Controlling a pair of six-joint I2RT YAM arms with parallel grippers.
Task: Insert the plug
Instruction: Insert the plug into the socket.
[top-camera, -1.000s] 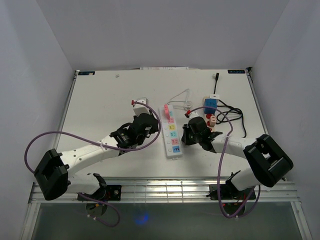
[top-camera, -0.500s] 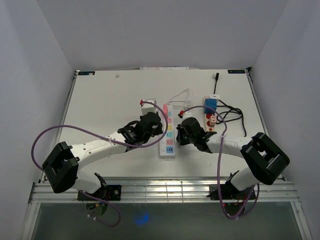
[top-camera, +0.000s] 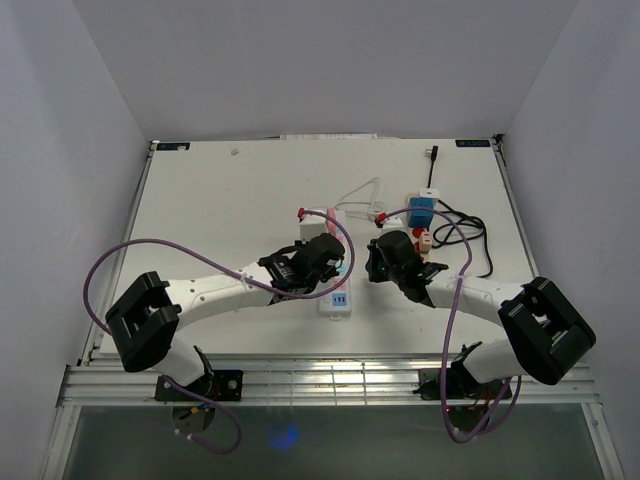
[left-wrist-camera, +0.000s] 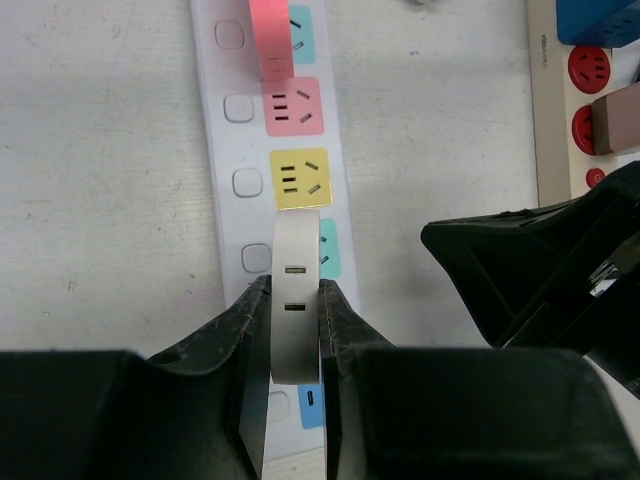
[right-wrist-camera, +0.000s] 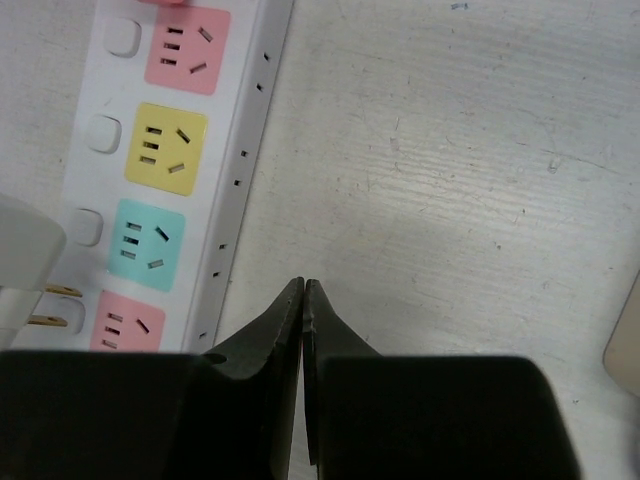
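Left gripper: jaws clamped on the flat sides of a white plug, which stands out past the fingertips over the teal socket of the white power strip. The right wrist view shows the plug's brass prongs bare, not seated. Farther along the strip: yellow socket, pink socket, pink plug. Right gripper: jaws pressed together, empty, over the worktop just beside the strip's long edge.

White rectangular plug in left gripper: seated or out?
Out: brass prongs of the white plug are bare above the white power strip.
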